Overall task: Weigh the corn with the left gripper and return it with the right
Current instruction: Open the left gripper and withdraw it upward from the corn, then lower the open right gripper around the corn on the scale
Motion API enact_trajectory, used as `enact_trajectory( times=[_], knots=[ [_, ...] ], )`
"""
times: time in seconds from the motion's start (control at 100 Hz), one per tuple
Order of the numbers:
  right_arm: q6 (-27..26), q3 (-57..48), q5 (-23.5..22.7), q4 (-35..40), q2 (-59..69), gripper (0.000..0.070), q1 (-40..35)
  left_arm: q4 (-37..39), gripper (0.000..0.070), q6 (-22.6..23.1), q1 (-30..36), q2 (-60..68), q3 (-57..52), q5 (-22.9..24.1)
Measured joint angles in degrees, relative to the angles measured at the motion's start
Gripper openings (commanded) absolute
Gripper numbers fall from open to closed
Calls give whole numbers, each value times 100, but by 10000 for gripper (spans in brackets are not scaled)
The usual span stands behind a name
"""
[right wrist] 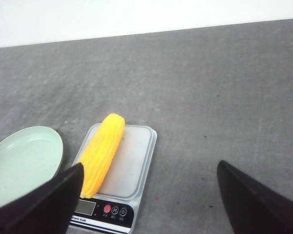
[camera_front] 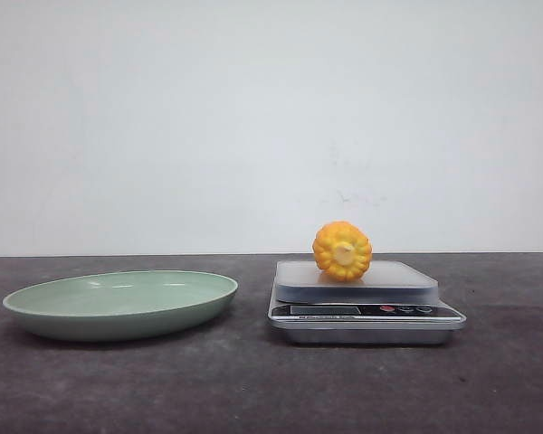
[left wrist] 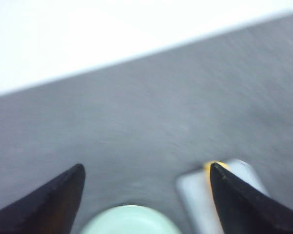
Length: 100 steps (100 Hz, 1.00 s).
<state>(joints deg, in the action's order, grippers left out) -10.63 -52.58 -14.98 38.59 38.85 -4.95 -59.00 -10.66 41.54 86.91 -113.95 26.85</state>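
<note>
The corn point(camera_front: 342, 250), an orange-yellow ribbed cob, lies on the platform of the silver kitchen scale point(camera_front: 362, 298), its pale end facing me. In the right wrist view the corn point(right wrist: 101, 153) lies lengthwise along one side of the scale point(right wrist: 129, 165). My right gripper point(right wrist: 149, 187) is open and empty, high above the table beside the scale. My left gripper point(left wrist: 145, 187) is open and empty, high above the table; a sliver of the corn point(left wrist: 211, 165) shows behind one finger. Neither gripper shows in the front view.
A shallow pale-green plate point(camera_front: 36, 306) sits on the dark grey table left of the scale; it also shows in the right wrist view point(right wrist: 10, 170) and blurred in the left wrist view point(left wrist: 129, 222). A white wall stands behind the table.
</note>
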Motion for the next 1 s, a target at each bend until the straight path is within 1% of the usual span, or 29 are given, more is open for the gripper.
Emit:
enact_trajectory(
  times=[0.08, 0.22, 0.33, 0.4, 0.49, 0.59, 0.76, 0.87, 1.0],
  knots=[
    [13, 0, 0, -2, 2, 554, -33, -411, 478, 28, -240, -557, 0, 151],
    [15, 0, 0, -24, 2, 554, -140, -986, 469, 28, -577, -1596, 0, 240],
    [15, 0, 0, -44, 39, 554, -376, -1412, 461, 11, -590, -2426, 0, 605],
    [15, 0, 0, -133, 103, 554, -546, -1727, 424, -103, -590, -2872, 0, 791],
    [15, 0, 2, -260, 227, 554, -763, -2221, 424, -372, -590, -3453, -7, 852],
    [7, 0, 2, -426, 435, 557, -999, -2247, 425, -656, -590, -3998, 129, 879],
    [-35, 0, 74, -758, 986, 622, -1521, -2247, 431, -1014, -616, -4955, 984, 774],
    [-81, 0, 334, -955, 1423, 623, -1873, -2247, 431, -1296, -660, -5681, 1709, 719],
    [-199, 0, 479, -1314, 2059, 622, -2225, -2247, 430, -1646, -748, -6492, 2614, 396]
  ],
)
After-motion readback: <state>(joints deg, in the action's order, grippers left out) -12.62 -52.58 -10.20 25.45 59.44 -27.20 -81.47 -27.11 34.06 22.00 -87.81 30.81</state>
